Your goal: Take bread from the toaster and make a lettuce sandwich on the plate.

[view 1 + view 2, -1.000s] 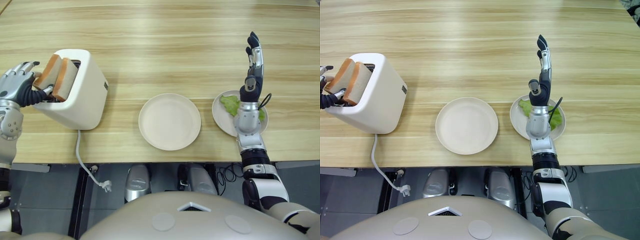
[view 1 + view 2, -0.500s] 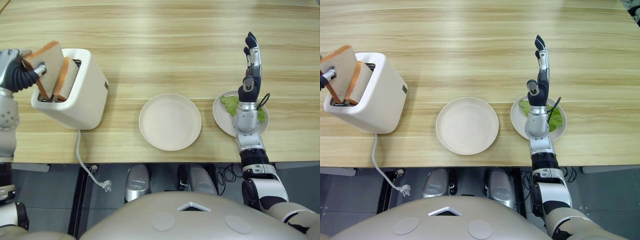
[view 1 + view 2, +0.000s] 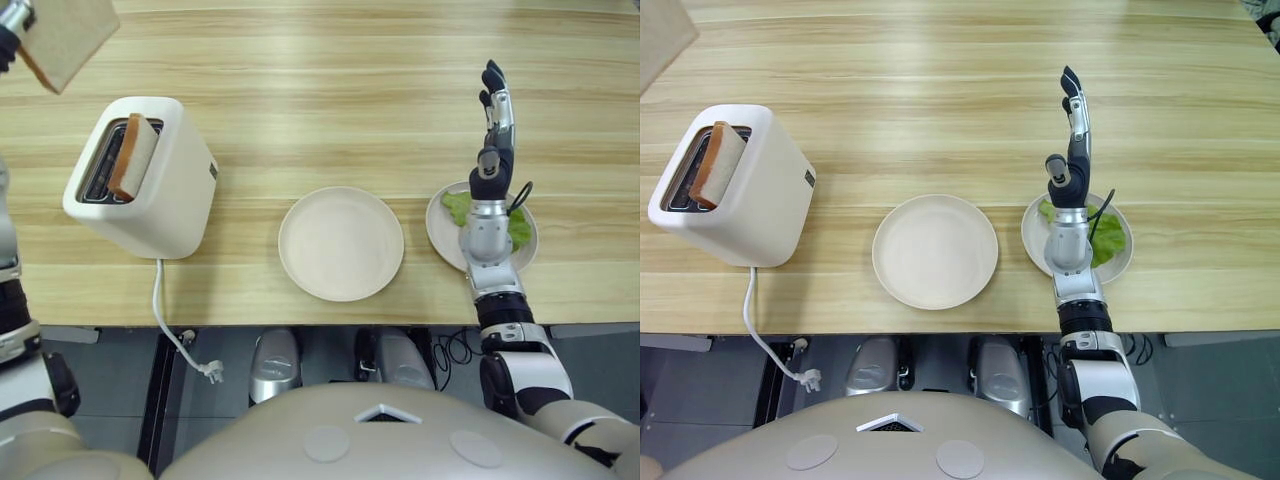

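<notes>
Bread slice (image 3: 65, 35) apparently in left hand (image 3: 10, 22), aloft

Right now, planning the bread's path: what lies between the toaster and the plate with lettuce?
An empty round plate sits on the table between the toaster and the lettuce plate, apart from both; otherwise bare wood. Both eye views show it.

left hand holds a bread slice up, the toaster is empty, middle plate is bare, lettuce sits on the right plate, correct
Not quite: the toaster is not empty, a second slice stands in its slot, as the left eye view shows. The left hand holds a bread slice up, the middle plate is bare, and lettuce lies on the right plate.
</notes>
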